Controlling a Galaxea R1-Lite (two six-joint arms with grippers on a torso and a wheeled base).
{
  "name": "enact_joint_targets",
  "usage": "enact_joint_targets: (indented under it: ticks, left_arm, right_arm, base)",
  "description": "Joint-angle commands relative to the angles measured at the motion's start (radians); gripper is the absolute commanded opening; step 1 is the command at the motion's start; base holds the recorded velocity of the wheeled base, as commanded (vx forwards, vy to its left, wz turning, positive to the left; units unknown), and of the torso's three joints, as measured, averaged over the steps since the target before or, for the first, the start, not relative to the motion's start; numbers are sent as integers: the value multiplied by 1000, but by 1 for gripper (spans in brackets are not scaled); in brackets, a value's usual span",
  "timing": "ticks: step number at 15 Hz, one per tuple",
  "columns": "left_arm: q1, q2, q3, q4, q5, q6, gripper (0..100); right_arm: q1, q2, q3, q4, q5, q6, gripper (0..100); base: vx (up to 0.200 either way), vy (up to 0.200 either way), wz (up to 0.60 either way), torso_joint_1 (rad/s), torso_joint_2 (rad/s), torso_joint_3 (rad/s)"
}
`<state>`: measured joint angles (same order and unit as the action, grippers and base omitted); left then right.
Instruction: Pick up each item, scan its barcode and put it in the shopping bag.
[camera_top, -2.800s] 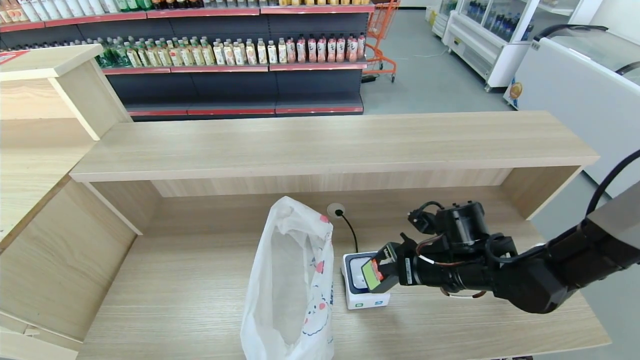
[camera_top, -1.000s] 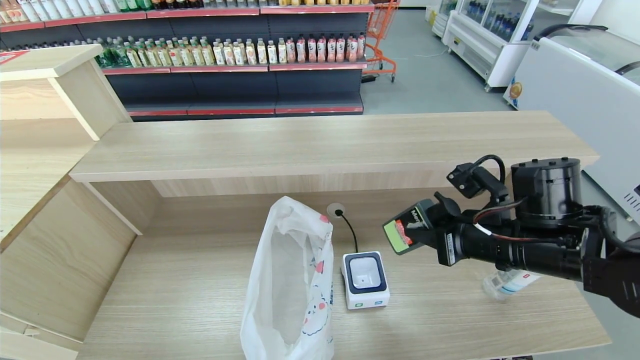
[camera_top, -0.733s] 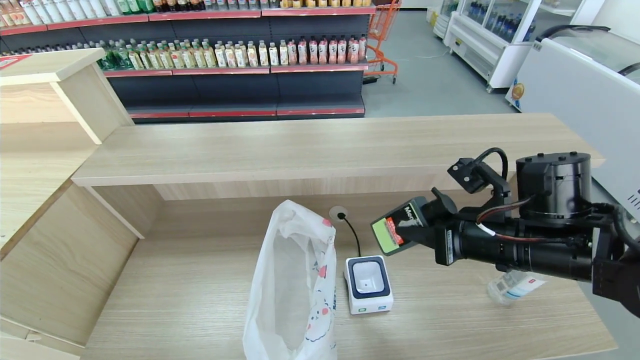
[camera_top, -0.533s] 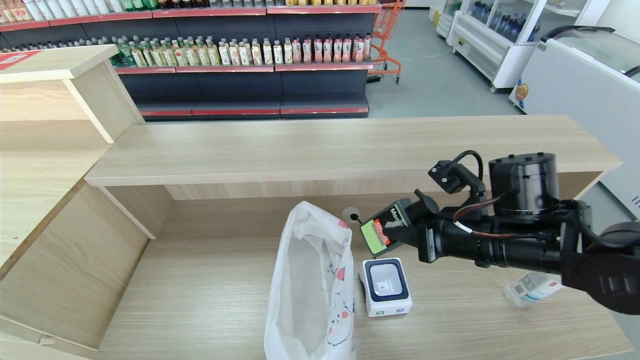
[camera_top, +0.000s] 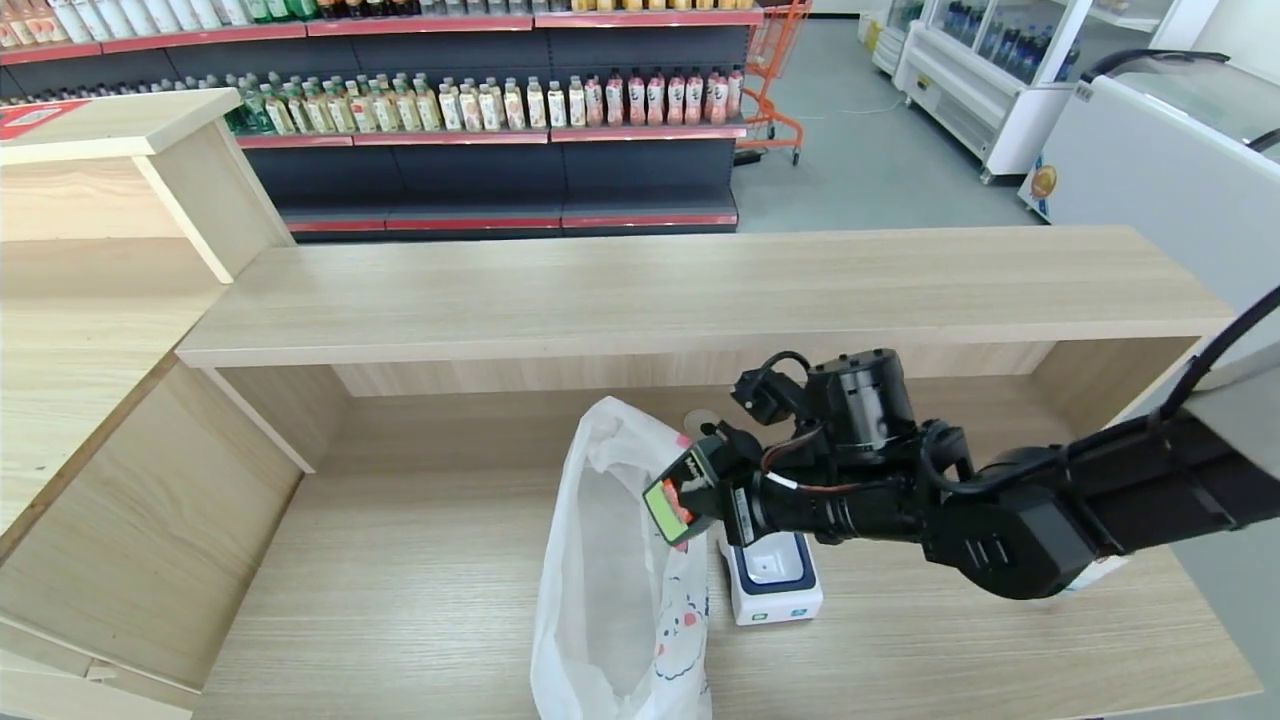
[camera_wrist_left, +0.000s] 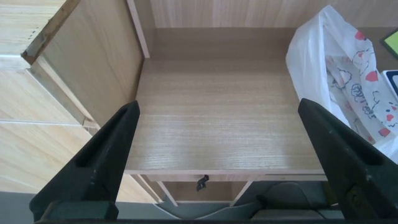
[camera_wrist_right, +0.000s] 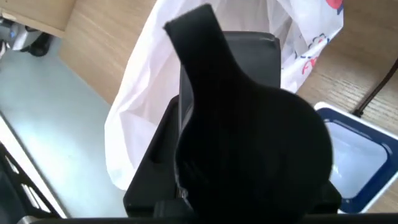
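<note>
Head view — green-faced box (camera_top: 672, 505) clenched between the right fingers (camera_wrist_right: 198, 56) — at the shopping bag (camera_top: 610, 560) rim.

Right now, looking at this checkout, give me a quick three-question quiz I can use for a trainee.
1. True or false: the right gripper holds a box at the shopping bag's mouth.
2. What stands on the counter beside the bag? A scanner, B basket, C kettle.
3. Fill in: the left gripper is ____.
Key: 1 true; 2 A; 3 open.
</note>
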<state>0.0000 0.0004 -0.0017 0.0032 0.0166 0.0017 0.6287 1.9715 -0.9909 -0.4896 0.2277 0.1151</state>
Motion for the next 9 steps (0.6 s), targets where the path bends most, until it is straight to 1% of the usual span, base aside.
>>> enact_joint_targets:
  ticks: [1, 2, 3, 4, 6, 7, 9]
  left_arm:
    - [0, 0, 0, 0, 0, 0, 100]
    - [0, 0, 0, 0, 0, 0, 100]
    - [0, 0, 0, 0, 0, 0, 100]
    - [0, 0, 0, 0, 0, 0, 100]
    - [0, 0, 0, 0, 0, 0, 100]
    - [0, 0, 0, 0, 0, 0, 100]
    - [0, 0, 0, 0, 0, 0, 100]
  right_arm:
    - [32, 147, -15, -101, -39, -48, 0]
    - [37, 214, -37, -155, -82, -107, 0]
    - [37, 265, -51, -219, -102, -150, 0]
    - [37, 299, -66, -264, -99, -167, 0]
    - [35, 383, -152, -274, -99, -258, 0]
    - [34, 414, -177, -277, -103, -302, 0]
    - [32, 457, -195, -280, -106, -345, 0]
  base:
    - [0, 0, 0, 0, 0, 0]
    - [0, 0, 0, 0, 0, 0]
    - [0, 0, 0, 0, 0, 0]
    - [0, 0, 0, 0, 0, 0]
    - [0, 0, 0, 0, 0, 0]
    - [0, 0, 0, 0, 0, 0]
    - [0, 0, 0, 0, 0, 0]
